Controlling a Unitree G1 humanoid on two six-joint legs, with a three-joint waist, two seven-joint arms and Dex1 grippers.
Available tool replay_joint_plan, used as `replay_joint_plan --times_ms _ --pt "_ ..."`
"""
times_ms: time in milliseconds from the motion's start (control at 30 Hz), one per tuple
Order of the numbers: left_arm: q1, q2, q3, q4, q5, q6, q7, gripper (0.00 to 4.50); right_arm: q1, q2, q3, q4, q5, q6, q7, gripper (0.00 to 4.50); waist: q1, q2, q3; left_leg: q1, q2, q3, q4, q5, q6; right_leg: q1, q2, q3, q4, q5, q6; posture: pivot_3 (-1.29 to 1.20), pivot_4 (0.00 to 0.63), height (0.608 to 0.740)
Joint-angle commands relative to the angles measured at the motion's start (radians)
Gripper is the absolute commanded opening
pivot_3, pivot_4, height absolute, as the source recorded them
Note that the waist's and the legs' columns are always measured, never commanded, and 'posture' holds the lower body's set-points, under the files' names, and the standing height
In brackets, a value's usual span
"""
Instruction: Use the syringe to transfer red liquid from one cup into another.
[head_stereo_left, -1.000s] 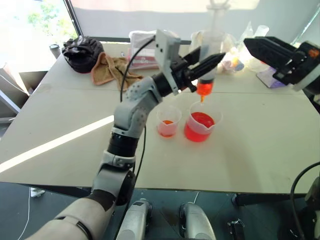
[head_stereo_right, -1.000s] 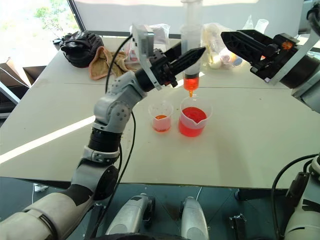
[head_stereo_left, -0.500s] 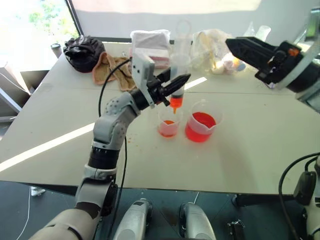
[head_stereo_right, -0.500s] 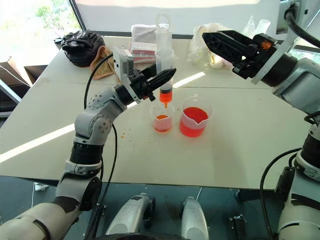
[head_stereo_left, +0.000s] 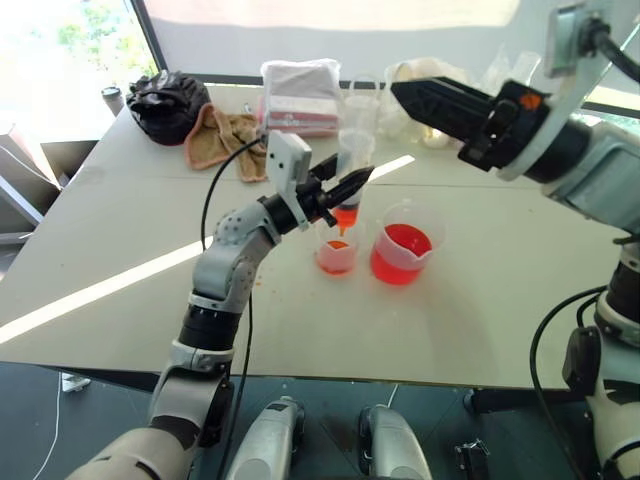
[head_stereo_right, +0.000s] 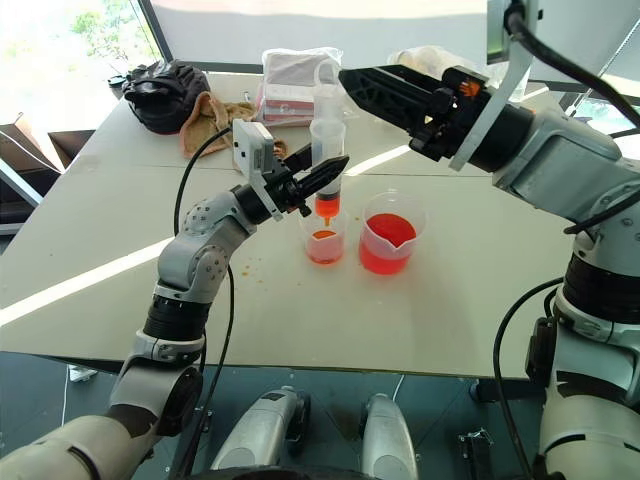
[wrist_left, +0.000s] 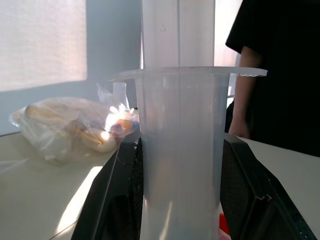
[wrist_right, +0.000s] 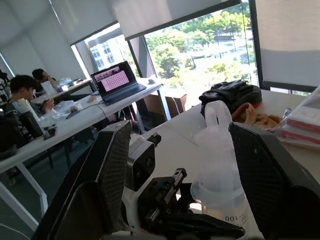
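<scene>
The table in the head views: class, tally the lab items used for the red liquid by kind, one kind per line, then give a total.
Clear plastic syringe with red liquid near its tip: 1, held upright in the left claw
Small tapered clear plastic cup: 1
Larger spouted clear plastic beaker of red liquid: 1
Total: 3

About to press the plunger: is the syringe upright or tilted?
Upright: the syringe stands vertical in the left gripper, tip down over the small cup.

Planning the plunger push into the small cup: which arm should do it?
Right, probably. The right gripper hangs open beside the plunger, while the left gripper is shut on the syringe, tip over the smaller cup.
</scene>
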Motion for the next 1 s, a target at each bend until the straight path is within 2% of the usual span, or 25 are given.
replay_joint_plan --times_ms 33,267,600,700,867,1000 --pt "0.003 -0.001 -0.007 -0.022 0.003 -0.025 -0.003 1.48 -0.052 0.026 0.025 0.018 -0.053 -0.024 -0.002 3.20 -0.001 0.000 0.000 0.000 0.000 0.000 0.000 0.000 0.000 0.000 0.000 0.000 0.000 0.000 0.000 0.00 0.150 0.740" --pt "0.014 0.001 -0.015 -0.042 0.002 -0.016 0.002 1.48 -0.134 0.108 0.105 0.128 -0.270 -0.059 0.021 3.20 -0.008 0.000 0.000 0.000 0.000 0.000 0.000 0.000 0.000 -0.001 0.001 0.000 0.001 0.000 0.000 0.00 0.150 0.740" --pt "0.022 0.000 -0.021 -0.064 0.000 -0.005 0.013 1.48 -0.197 0.158 0.135 0.216 -0.426 -0.026 0.127 3.20 -0.006 0.000 0.000 0.000 0.000 0.000 0.000 0.000 0.000 -0.001 0.002 0.000 0.001 0.000 0.000 0.00 0.150 0.740" --pt "0.023 -0.001 -0.021 -0.069 0.001 -0.003 0.016 1.48 -0.204 0.171 0.133 0.225 -0.452 -0.007 0.140 2.43 -0.006 0.000 0.000 0.000 0.000 0.000 -0.001 0.000 0.000 -0.001 0.002 0.000 0.001 0.000 0.000 0.00 0.150 0.740" --pt "0.023 0.001 -0.020 -0.071 0.000 0.001 0.021 1.48 -0.206 0.177 0.144 0.226 -0.492 0.030 0.168 0.04 -0.006 0.000 0.000 0.000 0.000 0.000 -0.001 0.000 0.000 -0.001 0.002 0.000 0.001 0.000 0.000 0.00 0.150 0.740" --pt "0.021 0.004 -0.016 -0.069 0.001 0.003 0.021 1.48 -0.202 0.180 0.145 0.205 -0.483 0.085 0.203 0.04 -0.007 0.000 0.000 0.000 0.000 0.000 -0.001 0.000 0.000 -0.001 0.002 0.000 0.001 0.000 0.000 0.00 0.150 0.740"
